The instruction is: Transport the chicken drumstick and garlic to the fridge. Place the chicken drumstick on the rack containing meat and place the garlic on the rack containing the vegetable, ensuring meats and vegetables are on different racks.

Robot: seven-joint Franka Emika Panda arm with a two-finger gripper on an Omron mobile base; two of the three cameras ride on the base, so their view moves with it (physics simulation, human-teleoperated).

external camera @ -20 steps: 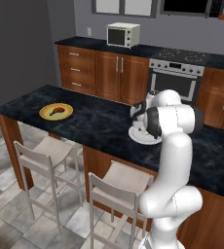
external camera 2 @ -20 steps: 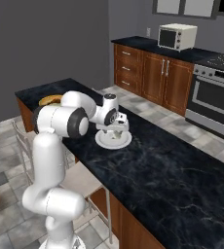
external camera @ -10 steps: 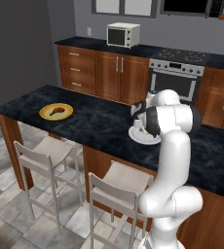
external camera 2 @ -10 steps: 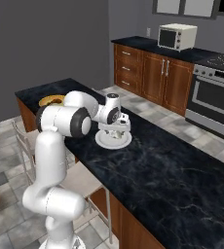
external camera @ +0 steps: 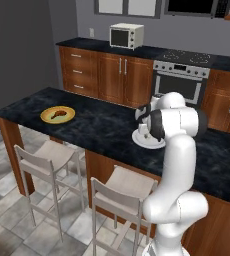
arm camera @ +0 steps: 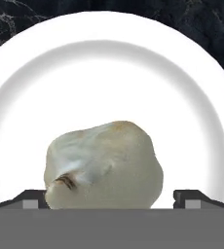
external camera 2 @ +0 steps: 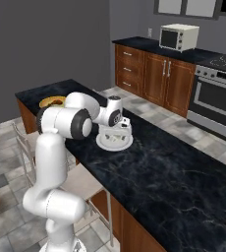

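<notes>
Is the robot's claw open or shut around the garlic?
Open. In the hand view the gripper has one dark fingertip on each side of the garlic, which lies on the white plate.

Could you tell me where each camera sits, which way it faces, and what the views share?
Left base view: behind the arm on its left, looking forward and down over the counter; the white arm rises at lower right, gripper over the white plate; yellow plate with the drumstick at left.
Right base view: behind on the right; arm at lower left, gripper above the same plate.
Hand view: on the hand, looking down at the garlic on the plate, between the open fingertips.
Shared: white plate, counter.
</notes>
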